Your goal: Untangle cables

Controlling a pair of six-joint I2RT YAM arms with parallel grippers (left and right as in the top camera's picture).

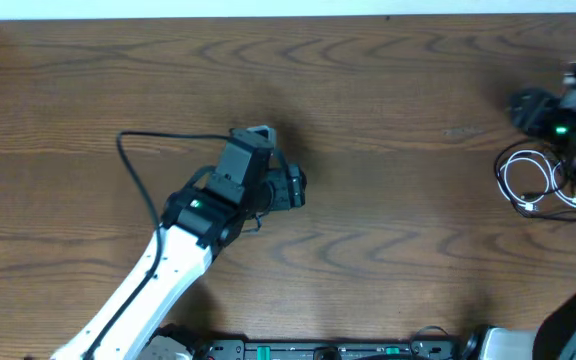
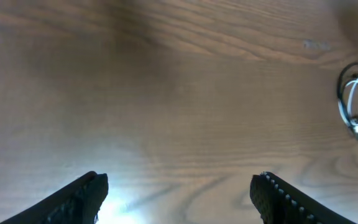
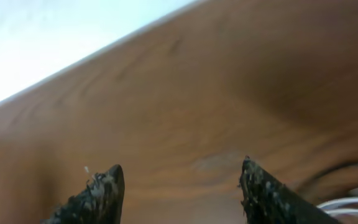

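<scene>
left arm (image 1: 208, 215): moving over mid-counter (image 1: 368, 80), well apart from the work. in the left wrist view its fingers (image 2: 82, 199) stand wide apart with only bare wood between them, so the left jaws are released and hold nothing. we judge it is keeping clear so it does not crowd the other arm.

right arm (image 1: 568, 115): at the right edge of the counter, just above the cables (image 1: 530, 182). in the right wrist view its fingers (image 3: 101, 193) are parted and nothing lies between them, so the right jaws are released too. that view is blurred and tilted toward the far edge of the counter. the white cable (image 3: 353, 204) shows only at the lower right corner, beside the jaws rather than between them.

cables: they lie on the counter at the right, looped together in one small heap. the left wrist view shows the black cable (image 2: 339, 90) arcing around the white loops, the two overlapping. we cannot tell which strand passes over which. neither cable is lifted or pulled taut.

the thicker black wire (image 1: 133, 150) curving off the left arm is the arm's own lead, not a task cable.

judgement: the untangling is not done, since both cables share one coil. the right arm is the one placed to reach it.
</scene>
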